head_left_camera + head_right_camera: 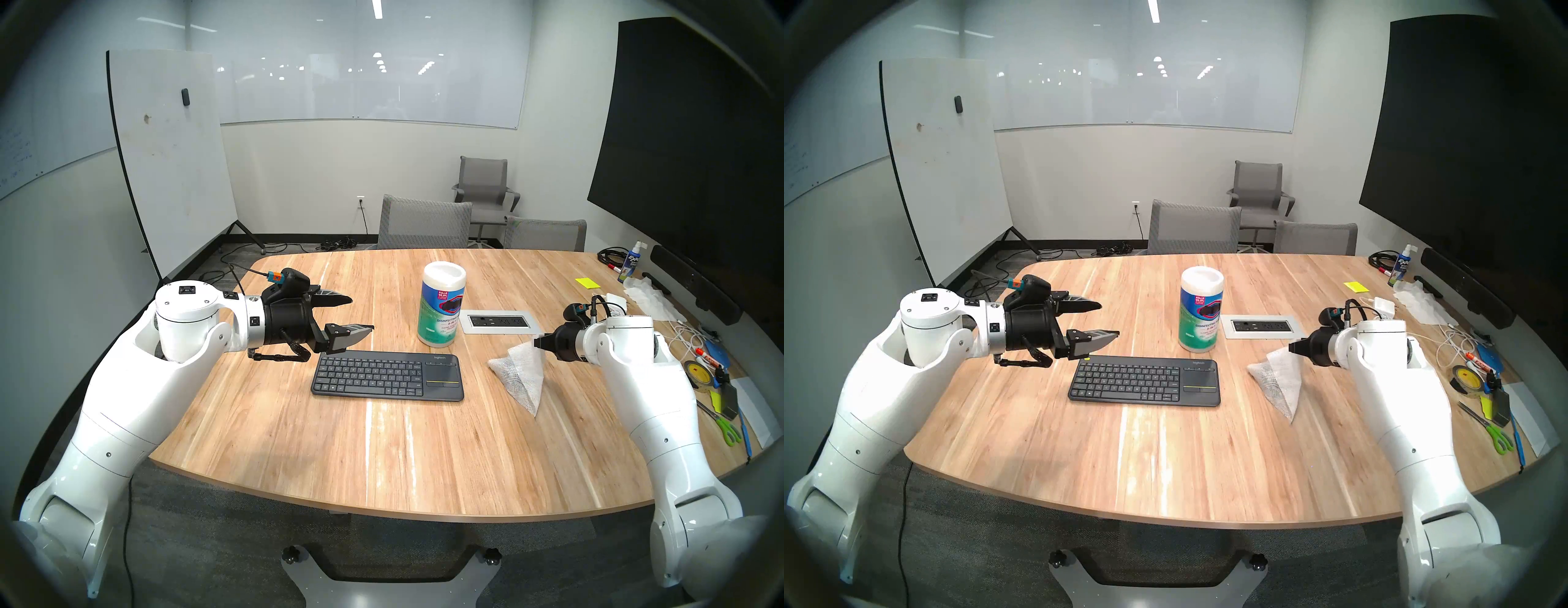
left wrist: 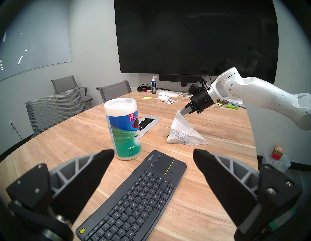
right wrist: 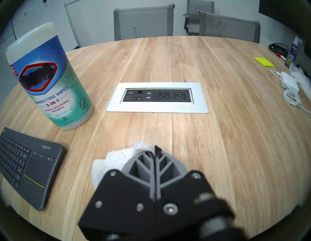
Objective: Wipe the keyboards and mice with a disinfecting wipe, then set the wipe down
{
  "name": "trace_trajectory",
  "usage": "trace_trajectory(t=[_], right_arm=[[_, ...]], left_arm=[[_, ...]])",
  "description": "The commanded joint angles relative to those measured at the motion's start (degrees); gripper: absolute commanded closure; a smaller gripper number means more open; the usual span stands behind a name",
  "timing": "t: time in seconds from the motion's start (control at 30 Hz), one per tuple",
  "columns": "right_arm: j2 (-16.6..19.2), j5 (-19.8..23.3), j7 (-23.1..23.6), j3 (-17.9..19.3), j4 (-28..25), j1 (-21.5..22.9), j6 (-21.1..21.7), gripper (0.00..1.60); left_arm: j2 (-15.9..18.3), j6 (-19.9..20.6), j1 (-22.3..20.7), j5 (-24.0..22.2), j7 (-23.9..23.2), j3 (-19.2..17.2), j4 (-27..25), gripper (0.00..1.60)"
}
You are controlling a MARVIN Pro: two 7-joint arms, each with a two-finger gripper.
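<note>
With our right tool (image 1: pixel 538 342) pinched on the wipe (image 1: pixel 519 373) draped on the counter (image 1: pixel 382 446) right of centre and our left tool (image 1: pixel 354 316) wide, we judge the wiping still under way: keep the pinch.

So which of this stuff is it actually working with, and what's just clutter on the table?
In the job:
- keyboard
- wipe, pinched in the right pincer

Just lying about:
- wipes canister
- spray bottle
- crumpled tissues
- yellow sticky notes
- green scissors
- tape roll
</note>
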Motion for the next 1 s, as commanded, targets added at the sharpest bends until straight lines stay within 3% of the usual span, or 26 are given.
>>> trace_trajectory(t=[0.0, 0.97], right_arm=[[1.00, 0.14, 0.65, 0.98, 0.44, 2.57, -1.70, 1.60], [1.57, -2.12, 2.39, 1.42, 14.34, 11.77, -7.79, 1.60]], left_arm=[[-0.04, -0.11, -0.56, -0.14, 0.05, -0.43, -0.98, 0.00], [-0.05, -0.13, -0.59, -0.13, 0.00, -0.42, -0.92, 0.00]])
